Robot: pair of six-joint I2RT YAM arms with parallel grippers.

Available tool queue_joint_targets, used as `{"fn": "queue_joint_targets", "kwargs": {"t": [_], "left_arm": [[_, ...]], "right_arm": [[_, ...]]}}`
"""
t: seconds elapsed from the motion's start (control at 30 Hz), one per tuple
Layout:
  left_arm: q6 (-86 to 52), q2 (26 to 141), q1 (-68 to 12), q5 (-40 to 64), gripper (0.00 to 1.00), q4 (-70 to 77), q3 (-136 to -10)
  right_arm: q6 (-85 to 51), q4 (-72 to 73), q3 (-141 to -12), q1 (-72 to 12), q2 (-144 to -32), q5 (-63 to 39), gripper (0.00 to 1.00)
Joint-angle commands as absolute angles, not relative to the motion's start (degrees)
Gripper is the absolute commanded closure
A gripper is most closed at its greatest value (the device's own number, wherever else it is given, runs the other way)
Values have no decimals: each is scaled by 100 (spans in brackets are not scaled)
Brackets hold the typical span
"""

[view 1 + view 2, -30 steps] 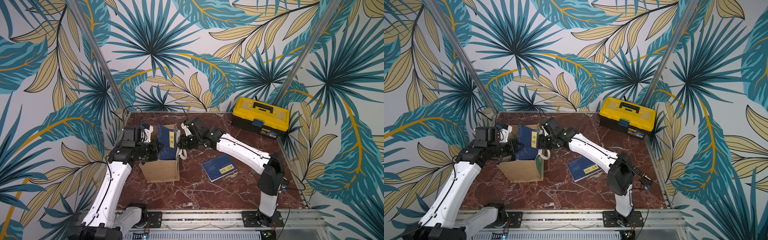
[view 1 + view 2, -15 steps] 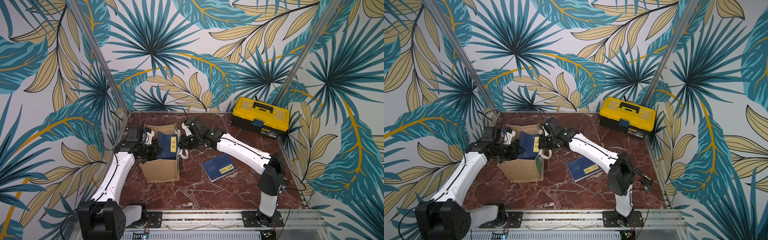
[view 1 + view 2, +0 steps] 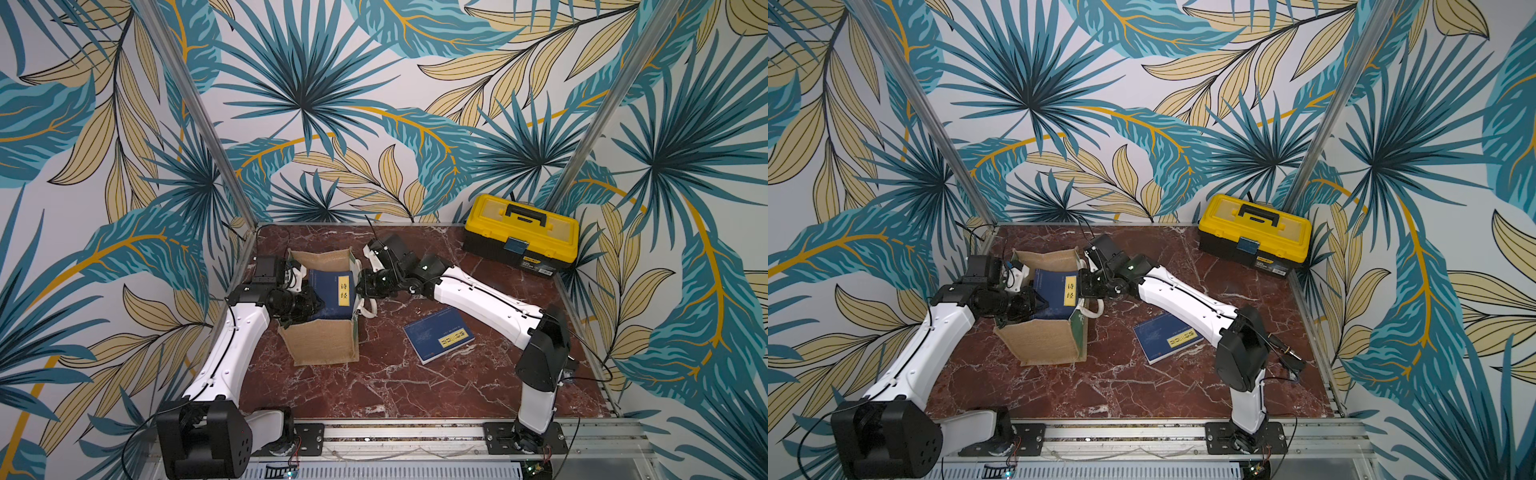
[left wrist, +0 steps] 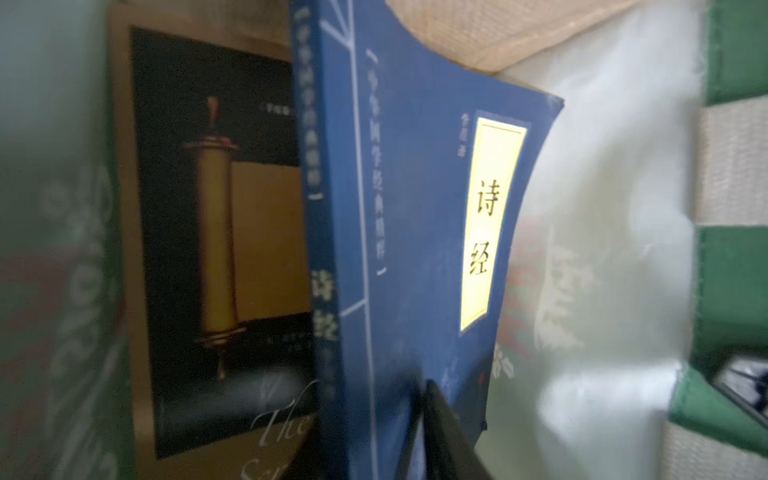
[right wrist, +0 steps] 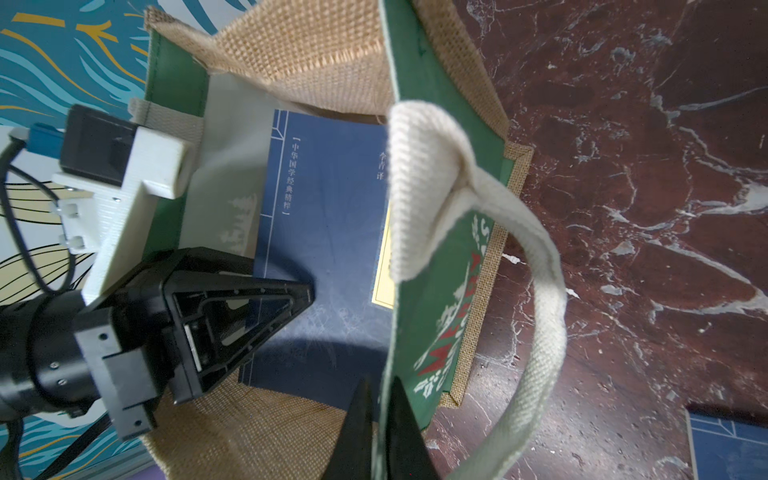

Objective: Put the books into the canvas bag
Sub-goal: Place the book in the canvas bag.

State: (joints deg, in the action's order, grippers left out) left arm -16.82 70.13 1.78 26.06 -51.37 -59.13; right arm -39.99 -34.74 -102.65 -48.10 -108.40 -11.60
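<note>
The canvas bag [image 3: 324, 345] stands open on the marble table [image 3: 374, 395] with two books showing inside: a navy book [image 3: 328, 291] with a yellow title label, and a tan-brown book [image 4: 216, 208] just behind it. My right gripper [image 5: 379, 382] is clenched on the bag's green side panel [image 5: 415, 208] — one finger inside, one outside. My left gripper [image 5: 305, 297] reaches into the bag and straddles the navy book near its spine; whether it presses the book or stands loose I cannot tell. A second navy book [image 3: 438, 334] lies flat on the table near the bag, apart from both grippers.
</note>
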Motion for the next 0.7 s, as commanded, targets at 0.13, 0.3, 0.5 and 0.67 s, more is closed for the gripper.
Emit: {"fn": "queue_joint_targets", "kwargs": {"t": [0.13, 0.3, 0.5, 0.67], "left_arm": [[-1609, 6413, 237, 2257, 50, -5467, -6208], [-1620, 6018, 236, 2088, 49, -5475, -6482], [-1731, 5699, 237, 1992, 49, -5552, -6920], [-1914, 5517, 229, 2162, 49, -5572, -7140]], "right_arm": [[-3904, -3530, -10195, -4782, -10560, -1095, 84], [-3897, -3533, -10186, -4779, -10518, -1087, 81], [-3866, -3577, -10106, -4735, -10353, -1016, 77], [-3834, -3595, -9866, -4660, -10112, -911, 75]]}}
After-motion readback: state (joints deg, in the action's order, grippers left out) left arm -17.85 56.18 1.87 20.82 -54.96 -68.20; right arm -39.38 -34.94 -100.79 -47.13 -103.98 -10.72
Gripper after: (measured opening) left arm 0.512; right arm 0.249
